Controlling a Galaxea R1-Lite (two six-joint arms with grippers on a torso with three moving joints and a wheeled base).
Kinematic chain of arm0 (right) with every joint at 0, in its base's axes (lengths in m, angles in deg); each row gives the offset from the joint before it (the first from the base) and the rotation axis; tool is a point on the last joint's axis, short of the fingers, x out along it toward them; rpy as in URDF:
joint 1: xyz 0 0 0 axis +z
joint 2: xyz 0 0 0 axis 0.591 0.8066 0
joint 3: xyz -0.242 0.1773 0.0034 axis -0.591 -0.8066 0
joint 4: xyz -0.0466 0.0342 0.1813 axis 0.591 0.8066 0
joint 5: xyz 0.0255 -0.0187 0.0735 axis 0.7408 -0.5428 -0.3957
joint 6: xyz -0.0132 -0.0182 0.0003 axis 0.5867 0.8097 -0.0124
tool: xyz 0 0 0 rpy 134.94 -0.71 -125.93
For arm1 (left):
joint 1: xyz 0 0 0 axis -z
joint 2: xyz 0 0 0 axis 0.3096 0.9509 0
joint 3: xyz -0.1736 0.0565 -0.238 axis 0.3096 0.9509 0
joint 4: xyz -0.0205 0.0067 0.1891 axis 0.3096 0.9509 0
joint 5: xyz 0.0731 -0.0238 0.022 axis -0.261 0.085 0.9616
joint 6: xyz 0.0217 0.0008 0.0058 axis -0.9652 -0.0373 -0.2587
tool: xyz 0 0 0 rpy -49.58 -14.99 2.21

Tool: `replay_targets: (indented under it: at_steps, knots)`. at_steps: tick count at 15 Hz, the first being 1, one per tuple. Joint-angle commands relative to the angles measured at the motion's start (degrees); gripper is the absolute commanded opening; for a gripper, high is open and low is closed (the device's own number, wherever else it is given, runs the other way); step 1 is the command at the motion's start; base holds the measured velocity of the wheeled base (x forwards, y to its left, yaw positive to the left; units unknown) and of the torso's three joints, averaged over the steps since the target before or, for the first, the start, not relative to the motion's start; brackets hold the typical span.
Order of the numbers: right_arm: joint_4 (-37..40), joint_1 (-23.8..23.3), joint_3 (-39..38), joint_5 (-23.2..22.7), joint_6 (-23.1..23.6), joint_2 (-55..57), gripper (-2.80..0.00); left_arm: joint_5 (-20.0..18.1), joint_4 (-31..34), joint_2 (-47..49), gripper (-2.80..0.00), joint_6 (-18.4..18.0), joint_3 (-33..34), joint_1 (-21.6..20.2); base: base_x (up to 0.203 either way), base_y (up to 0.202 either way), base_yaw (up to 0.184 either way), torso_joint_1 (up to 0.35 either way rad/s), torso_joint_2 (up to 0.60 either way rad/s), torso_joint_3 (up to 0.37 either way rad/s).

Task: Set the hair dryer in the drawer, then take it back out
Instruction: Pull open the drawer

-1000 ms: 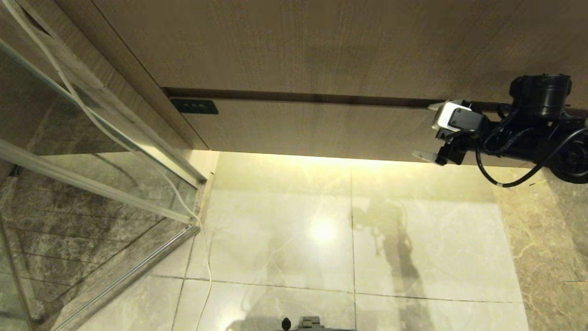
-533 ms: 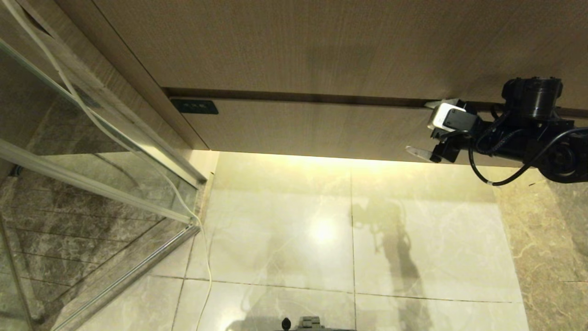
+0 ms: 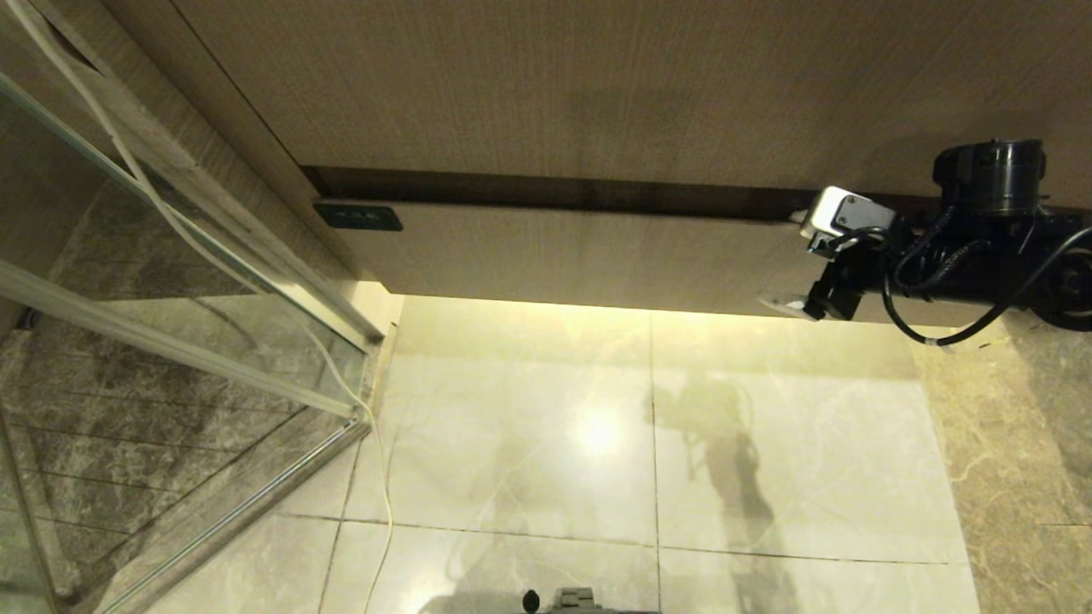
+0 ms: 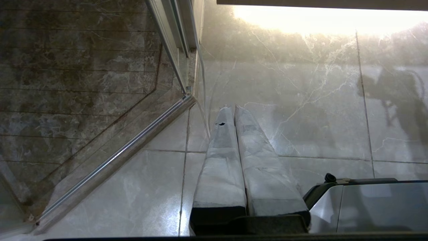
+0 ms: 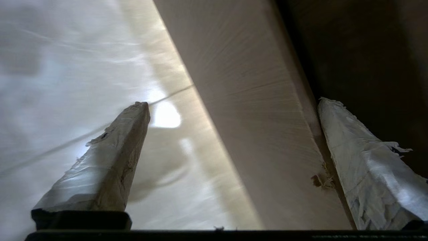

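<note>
Right claw [image 3: 793,260] spread wide, straddling the drawer [image 3: 580,251] front's right end, one finger behind its top edge

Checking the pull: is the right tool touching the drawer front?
Cannot tell. Right wrist view: right tool straddles the drawer front, one finger at its edge, no contact plainly visible.

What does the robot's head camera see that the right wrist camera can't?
Only the head view shows the drawer's small dark label, the plain panel above, the glass door and the thin white cable. Only the right wrist view shows, close up, the right tool's wrapped fingers open astride the drawer front's top edge. Both show the drawer front and the shiny floor.
</note>
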Motion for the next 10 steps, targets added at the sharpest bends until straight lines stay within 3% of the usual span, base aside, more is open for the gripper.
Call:
replay_targets:
  at_steps: [1, 2, 5, 10]
  knots:
    - [4.1, 0.0, -0.4, 0.2, -7.6, -0.9, 0.00, 0.0, 0.0, 0.0, -2.80, 0.0, 0.0, 0.0, 0.000, 0.000, 0.000, 0.000, 0.00, 0.000]
    - [4.3, 0.0, -0.5, 0.6, -10.3, -1.3, 0.00, 0.0, 0.0, 0.0, -2.80, 0.0, 0.0, 0.0, 0.000, 0.000, 0.000, 0.000, 0.00, 0.000]
    - [5.0, 0.0, -1.8, 5.4, -11.8, -2.6, 0.00, 0.0, 0.0, 0.0, -2.80, 0.0, 0.1, 0.0, 0.000, 0.000, 0.000, 0.000, 0.00, 0.000]
    - [16.0, -0.5, -8.8, 5.9, -12.8, -10.6, 0.00, 0.0, 0.0, 0.0, -2.80, 0.0, 0.1, 0.0, 0.000, 0.000, 0.000, 0.000, 0.00, 0.000]
